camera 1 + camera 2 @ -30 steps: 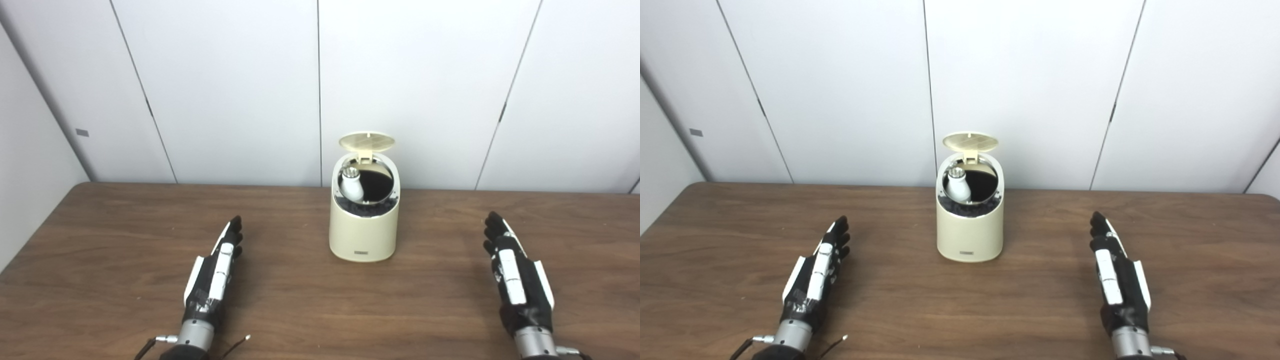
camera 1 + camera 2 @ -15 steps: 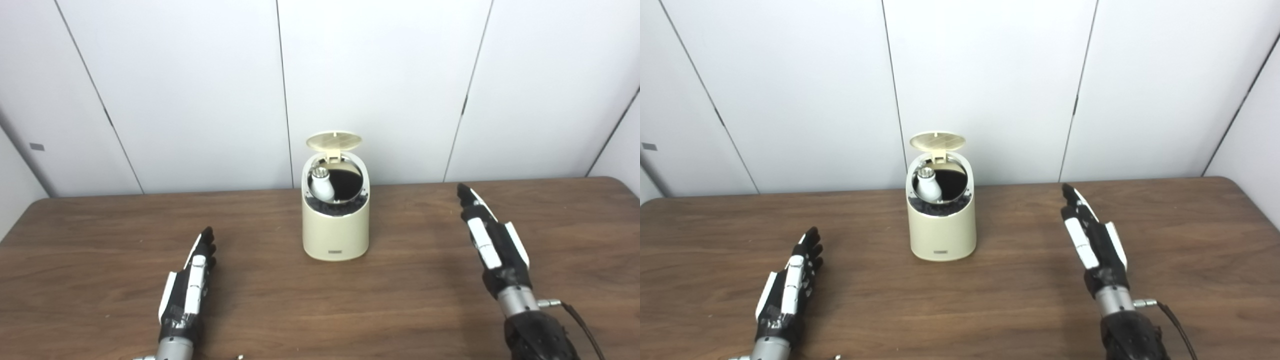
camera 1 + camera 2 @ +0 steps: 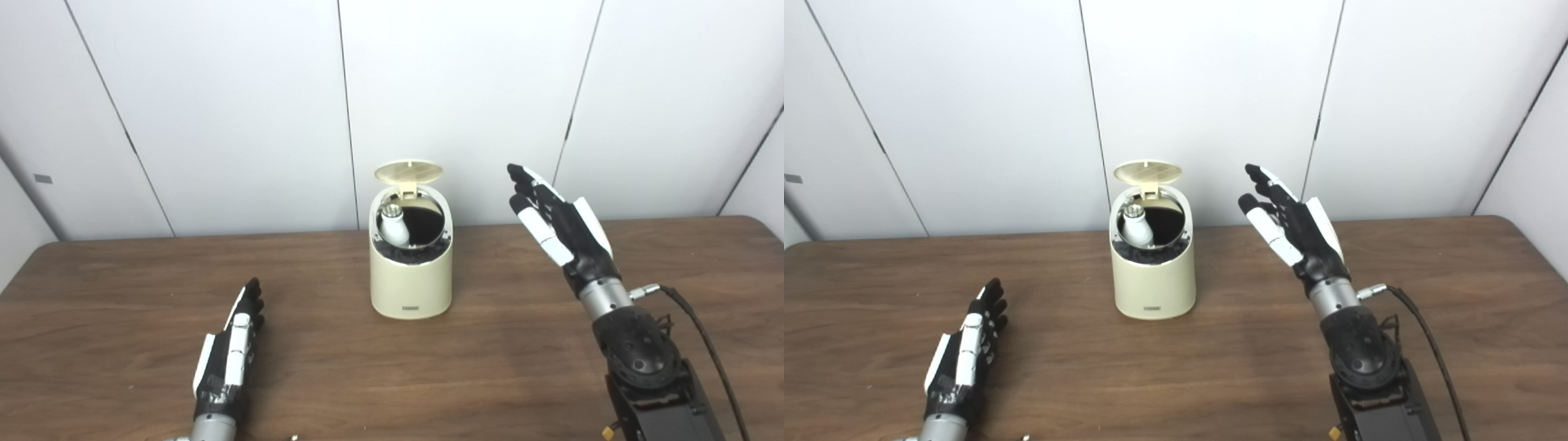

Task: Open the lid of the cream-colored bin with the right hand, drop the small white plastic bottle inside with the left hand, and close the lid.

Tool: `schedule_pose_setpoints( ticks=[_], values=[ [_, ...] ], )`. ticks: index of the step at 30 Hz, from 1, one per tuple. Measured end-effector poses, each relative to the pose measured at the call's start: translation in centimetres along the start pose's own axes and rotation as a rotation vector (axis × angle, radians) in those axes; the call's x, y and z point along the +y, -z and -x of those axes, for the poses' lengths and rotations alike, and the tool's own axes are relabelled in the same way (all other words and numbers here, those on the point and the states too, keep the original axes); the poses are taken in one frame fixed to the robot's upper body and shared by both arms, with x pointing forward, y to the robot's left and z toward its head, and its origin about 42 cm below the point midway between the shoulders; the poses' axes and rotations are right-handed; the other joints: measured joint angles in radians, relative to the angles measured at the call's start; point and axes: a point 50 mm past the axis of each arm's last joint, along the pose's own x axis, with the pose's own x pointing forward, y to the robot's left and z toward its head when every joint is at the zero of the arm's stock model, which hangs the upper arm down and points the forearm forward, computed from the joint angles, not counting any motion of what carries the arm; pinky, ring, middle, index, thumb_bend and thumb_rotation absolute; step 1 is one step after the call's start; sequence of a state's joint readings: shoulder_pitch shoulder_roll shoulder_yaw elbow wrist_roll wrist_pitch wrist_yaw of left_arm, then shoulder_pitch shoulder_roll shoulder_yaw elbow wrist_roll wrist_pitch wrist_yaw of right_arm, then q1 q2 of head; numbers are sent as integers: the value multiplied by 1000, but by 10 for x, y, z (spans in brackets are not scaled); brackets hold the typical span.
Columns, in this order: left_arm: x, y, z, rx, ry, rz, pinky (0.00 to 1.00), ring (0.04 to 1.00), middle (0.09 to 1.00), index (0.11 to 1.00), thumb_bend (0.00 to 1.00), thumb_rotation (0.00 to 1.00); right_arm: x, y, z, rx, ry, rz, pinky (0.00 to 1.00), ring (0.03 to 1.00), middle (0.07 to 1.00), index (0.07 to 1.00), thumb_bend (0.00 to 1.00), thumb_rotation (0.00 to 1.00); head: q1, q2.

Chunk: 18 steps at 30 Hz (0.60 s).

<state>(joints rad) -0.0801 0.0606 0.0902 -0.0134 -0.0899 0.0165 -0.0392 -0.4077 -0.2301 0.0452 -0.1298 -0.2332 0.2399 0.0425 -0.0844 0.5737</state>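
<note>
Cream-colored bin (image 3: pixel 410 275), lid (image 3: pixel 408 171) raised, small white plastic bottle (image 3: pixel 394 225) inside, right hand (image 3: pixel 1289 223) raised, fingers spread, left hand (image 3: pixel 964 352) flat, fingers together, both views alike.

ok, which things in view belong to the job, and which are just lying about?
Job:
cream bin
lid, standing open
white bottle, inside the bin
right hand, raised beside the bin, open
left hand, low over the table, open

Lying about:
table
wall panels
</note>
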Motion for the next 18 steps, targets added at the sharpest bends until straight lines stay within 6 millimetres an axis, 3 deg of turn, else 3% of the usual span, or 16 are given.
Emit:
schedule_pose_setpoints(
  ticks=[10,18],
  values=[
    [-4,1,0,1,-7,11,1000,1000,1000,1000,506,1000,7,-24,-21,-71,-51,120,801,880,910,892,575,972,17,0],
    [-6,1,0,0,-14,10,1000,1000,1000,1000,460,1000,9,-31,-37,-88,-99,211,811,887,919,902,534,956,25,-3]
  ],
)
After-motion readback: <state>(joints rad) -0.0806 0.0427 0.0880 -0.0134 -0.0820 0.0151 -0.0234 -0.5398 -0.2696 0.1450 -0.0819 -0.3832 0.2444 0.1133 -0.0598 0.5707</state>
